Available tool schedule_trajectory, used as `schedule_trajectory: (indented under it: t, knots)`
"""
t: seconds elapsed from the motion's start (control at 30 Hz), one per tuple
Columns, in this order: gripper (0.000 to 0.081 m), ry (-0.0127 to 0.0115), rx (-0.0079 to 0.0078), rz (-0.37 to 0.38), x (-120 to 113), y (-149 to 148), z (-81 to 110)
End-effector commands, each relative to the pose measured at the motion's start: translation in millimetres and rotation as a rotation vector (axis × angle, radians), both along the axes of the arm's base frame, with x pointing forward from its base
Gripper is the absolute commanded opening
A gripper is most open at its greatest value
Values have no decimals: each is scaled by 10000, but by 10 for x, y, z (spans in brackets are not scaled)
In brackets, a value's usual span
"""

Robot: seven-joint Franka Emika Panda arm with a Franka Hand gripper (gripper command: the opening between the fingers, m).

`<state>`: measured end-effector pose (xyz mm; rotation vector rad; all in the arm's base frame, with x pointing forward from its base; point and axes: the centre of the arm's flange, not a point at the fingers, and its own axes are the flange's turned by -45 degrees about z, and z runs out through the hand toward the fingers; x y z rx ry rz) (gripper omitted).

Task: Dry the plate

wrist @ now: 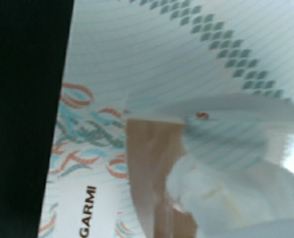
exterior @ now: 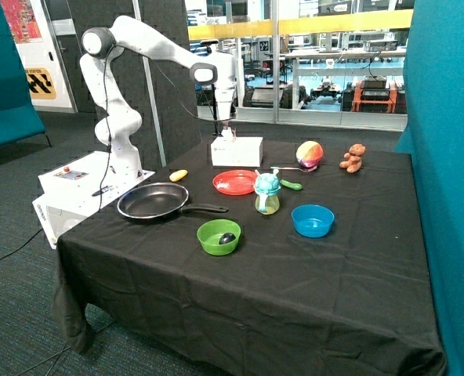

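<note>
The red plate (exterior: 235, 182) lies flat on the black tablecloth, between the white tissue box (exterior: 236, 151) behind it and the frying pan (exterior: 154, 200) beside it. My gripper (exterior: 227, 130) hangs straight down over the top of the tissue box, at the white tissue (exterior: 229, 135) sticking out of it. The wrist view is filled by the patterned box top (wrist: 137, 59) and the crumpled white tissue (wrist: 226, 168) rising from its opening. The plate is out of the wrist view.
A green bowl (exterior: 219, 236) with a small dark object in it, a blue bowl (exterior: 312, 220) and a lidded cup (exterior: 267, 193) stand in front of the plate. A coloured ball (exterior: 309, 153), a toy bear (exterior: 353, 157) and a yellow item (exterior: 179, 175) lie further back.
</note>
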<state>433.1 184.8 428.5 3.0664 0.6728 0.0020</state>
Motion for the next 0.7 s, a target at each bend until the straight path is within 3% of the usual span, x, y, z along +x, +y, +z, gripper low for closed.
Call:
schedule_trajectory:
  t: [0.0, 0.5, 0.6, 0.67]
  knots:
    - [255, 18, 19, 213, -17, 88, -146]
    - [247, 18, 19, 200, 39, 173, -393]
    - [218, 18, 19, 202, 31, 195, -426]
    - [113, 18, 19, 213, 29, 212, -441]
